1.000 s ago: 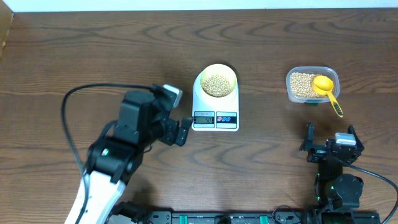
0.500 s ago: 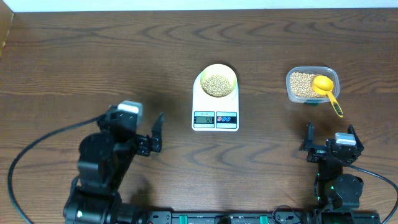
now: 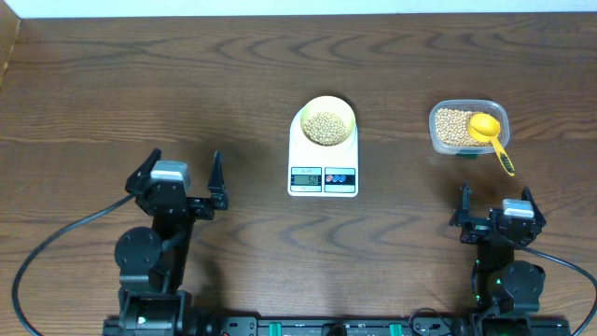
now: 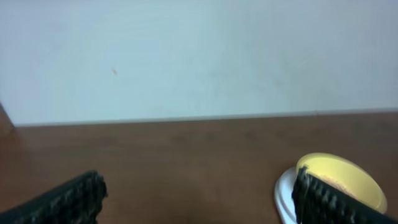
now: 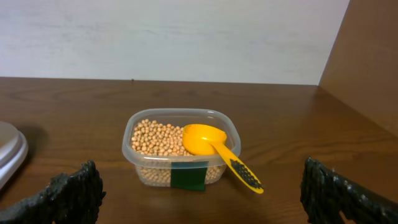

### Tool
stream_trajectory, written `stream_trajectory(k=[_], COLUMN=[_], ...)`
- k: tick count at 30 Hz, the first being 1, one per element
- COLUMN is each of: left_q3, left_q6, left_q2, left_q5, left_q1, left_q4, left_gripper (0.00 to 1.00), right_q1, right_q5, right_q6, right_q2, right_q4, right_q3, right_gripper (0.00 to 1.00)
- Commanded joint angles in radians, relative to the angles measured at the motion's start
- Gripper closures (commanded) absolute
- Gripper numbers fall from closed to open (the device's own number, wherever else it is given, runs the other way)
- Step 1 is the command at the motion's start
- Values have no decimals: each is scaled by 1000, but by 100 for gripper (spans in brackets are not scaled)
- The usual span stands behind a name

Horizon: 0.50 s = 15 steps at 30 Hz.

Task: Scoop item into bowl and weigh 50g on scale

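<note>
The table is dark wood with strong grain and a soft sheen. The scale is smooth white plastic. The bowl looks like smooth pale-yellow plastic, though the view is too soft to be sure. The beans are matt. The tub is clear, glossy plastic, and the scoop is shiny yellow plastic. The right gripper has black, rough-ribbed finger pads.

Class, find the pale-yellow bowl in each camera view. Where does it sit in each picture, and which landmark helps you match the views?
Overhead: the bowl sits just above the picture's centre, on the white scale.
Left wrist: the bowl is in the bottom right corner, on the scale.
Right wrist: the bowl is not in it.
Shared landmark: the scale, whose rim shows at the right wrist view's left edge.
</note>
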<state>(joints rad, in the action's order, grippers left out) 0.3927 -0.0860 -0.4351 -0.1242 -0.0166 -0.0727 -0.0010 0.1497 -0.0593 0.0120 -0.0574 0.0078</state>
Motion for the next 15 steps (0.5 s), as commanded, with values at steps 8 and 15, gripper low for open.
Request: stream_trajectory(k=[8,15], left_q3=[-64,-129], left_q6=[61,114], left_q2=[48,119], left_q5=[9,9], left_q1=[32,32], left_q4=[-74,-78], left_gripper=[2,2], right_q1=[-7,-7], right_q5=[-2,-2], right_q6=[-9,-9], right_q2=[-7,-7], right_q4=[-3,-3], right_q3=[-2,-2], right_gripper=[1,1])
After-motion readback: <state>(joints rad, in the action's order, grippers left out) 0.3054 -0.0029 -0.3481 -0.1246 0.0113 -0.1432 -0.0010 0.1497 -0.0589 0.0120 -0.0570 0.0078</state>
